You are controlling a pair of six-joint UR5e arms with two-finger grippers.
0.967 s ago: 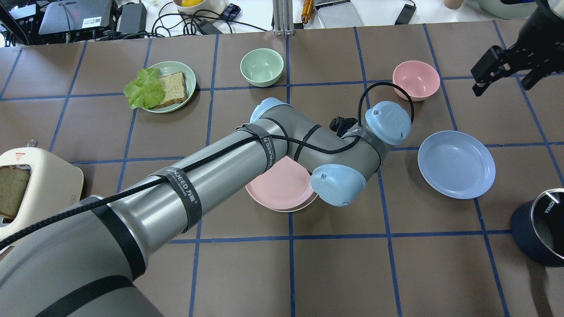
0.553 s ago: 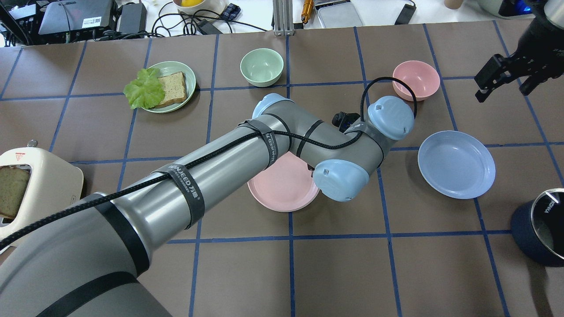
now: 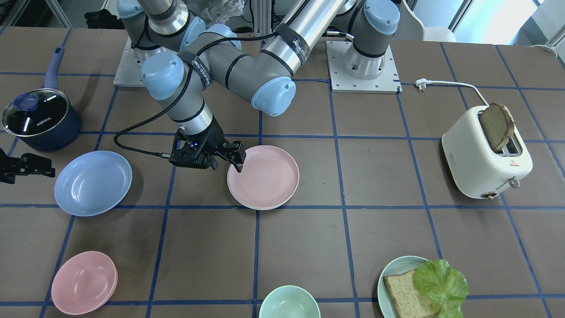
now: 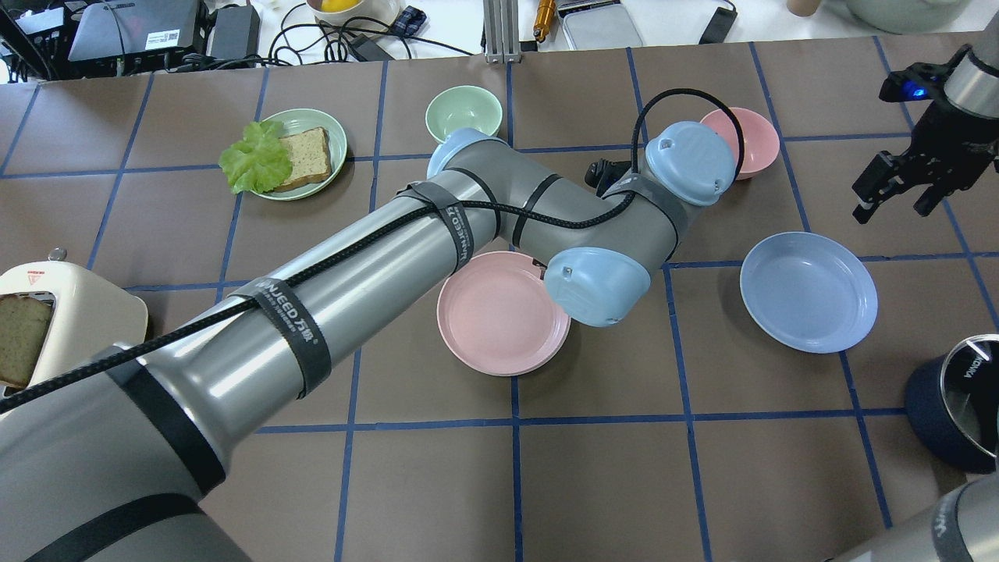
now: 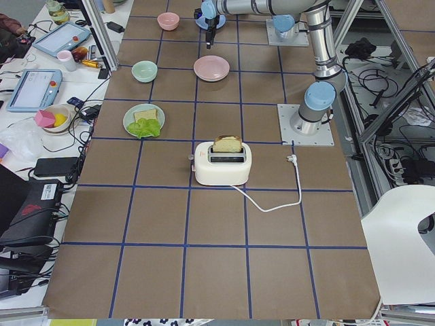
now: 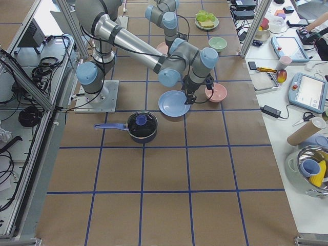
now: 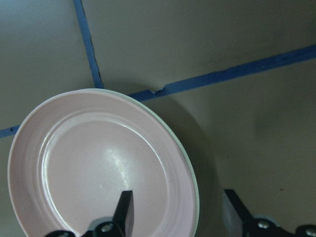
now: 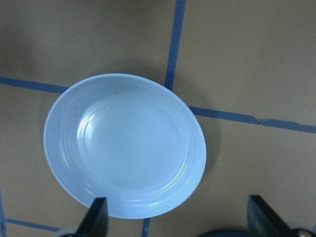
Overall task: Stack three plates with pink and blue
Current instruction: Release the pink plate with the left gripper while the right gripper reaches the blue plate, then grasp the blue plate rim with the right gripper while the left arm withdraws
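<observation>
Straddling the rim of the pink plate (image 3: 263,176) at mid-table, the left gripper (image 3: 226,164) holds its fingers spread and empty, one over the dish and one outside it. The right gripper (image 8: 178,219), fingers likewise wide apart and holding nothing, hangs over one edge of the blue plate (image 3: 92,182). That plate lies alone, well apart from the pink one, and looks to be the one left to move. The right fingers should drop one inside and one outside its rim, pinch firmly and lift it level. They should then wait for the left arm to clear the stack. Only a pale sliver under the pink rim hints at the white plate (image 7: 195,187); the rest is covered. The left forearm hides its own gripper from overhead, and neither wrist view shows how high the fingers stand.
</observation>
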